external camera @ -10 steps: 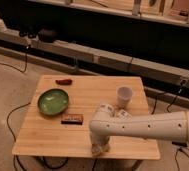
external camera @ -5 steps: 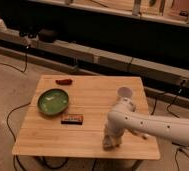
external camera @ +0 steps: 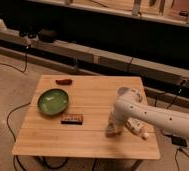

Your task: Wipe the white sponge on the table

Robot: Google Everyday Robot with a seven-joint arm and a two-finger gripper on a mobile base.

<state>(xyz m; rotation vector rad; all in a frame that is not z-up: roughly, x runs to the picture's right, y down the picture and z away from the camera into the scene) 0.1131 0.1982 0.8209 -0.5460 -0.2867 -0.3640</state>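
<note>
The gripper (external camera: pixel 113 129) is low over the top of the table (external camera: pixel 93 92), close to the front edge and right of the middle. It hangs from a white arm (external camera: pixel 153 116) that reaches in from the right side and bends downward over the right half of the table. Its fingers are closed. The white sponge (external camera: pixel 110 133) shows as a small pale pad right at the gripper's tip, resting on the wood. The two are too close to separate cleanly, so I cannot tell whether the sponge is clamped between the fingers or only pressed beneath them. Just to the right of the gripper, a white bottle (external camera: pixel 137 128) lies on its side near the front right corner, partly under the arm, with its cap end pointing toward that corner. A green bowl (external camera: pixel 40 103) stands on the left half of the table, well apart from the gripper, and its inside shows only plain green. Between the bowl and the gripper, nearer the bowl, a dark flat packet (external camera: pixel 71 118) lies toward the front edge. A small reddish-brown object (external camera: pixel 64 81) lies near the back left corner.
</note>
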